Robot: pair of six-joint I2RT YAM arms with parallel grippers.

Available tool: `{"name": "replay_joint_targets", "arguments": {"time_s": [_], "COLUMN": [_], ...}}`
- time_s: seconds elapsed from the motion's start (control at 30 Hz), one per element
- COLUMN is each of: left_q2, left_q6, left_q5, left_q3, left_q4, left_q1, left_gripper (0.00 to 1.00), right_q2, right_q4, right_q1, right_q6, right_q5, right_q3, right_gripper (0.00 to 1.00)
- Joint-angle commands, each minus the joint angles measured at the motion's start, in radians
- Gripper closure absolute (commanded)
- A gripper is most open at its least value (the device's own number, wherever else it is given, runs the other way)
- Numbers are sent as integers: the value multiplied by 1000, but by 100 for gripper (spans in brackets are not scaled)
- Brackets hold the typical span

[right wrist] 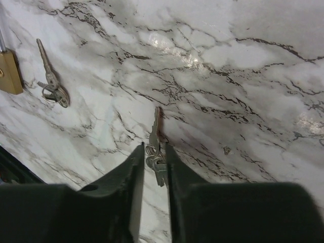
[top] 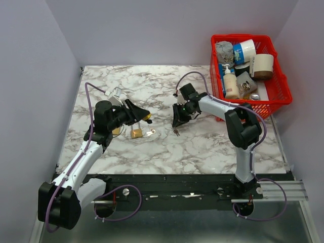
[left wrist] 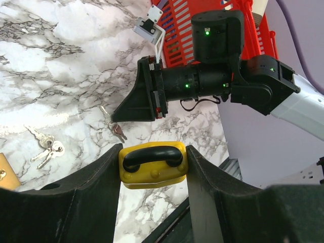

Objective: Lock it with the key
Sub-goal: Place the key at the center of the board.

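My left gripper (top: 146,116) is shut on a yellow padlock (left wrist: 153,164) with a black shackle and holds it above the table; the padlock also shows in the top view (top: 147,117). My right gripper (top: 177,123) is down at the marble table, its jaws opening slightly around a small bunch of keys (right wrist: 157,152), with one key blade pointing out past the fingertips. These keys show in the top view (top: 176,132) and in the left wrist view (left wrist: 117,129), just below the right gripper (left wrist: 132,105).
A brass padlock (top: 136,133) lies on the table with a second key bunch (top: 150,133) beside it; both show in the right wrist view, the padlock (right wrist: 9,71) and the keys (right wrist: 50,83). A red basket (top: 280,96) of bottles and rolls stands at the back right.
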Motion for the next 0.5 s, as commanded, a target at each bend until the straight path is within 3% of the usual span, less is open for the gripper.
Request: {"name": "replay_joint_targets", "arguments": {"time_s": [0.0,0.2,0.27,0.33,0.47], "left_q2": [-35,-50,-52,-46,-10], "left_q6": [-15,-14,-37,-75,-231], "left_q5": [35,138,242,345,544], "left_q3": [2,12,22,26,28], "left_q4": [45,59,80,155,300], "left_q1": [3,10,14,19,20], "left_gripper": [100,100,100,100,100], "right_q2": [-9,-202,-299,-365,-531], "right_q4": [-31,33,47,64,99], "right_q1": [-6,-4,-6,-4,-1], "right_q6": [-17,-107,-164,-212,-391], "right_q5": [-30,-116,-142,-200,-268], "right_q3": [11,-35,-53,-71,-172], "right_gripper": [61,34,21,0,0]}}
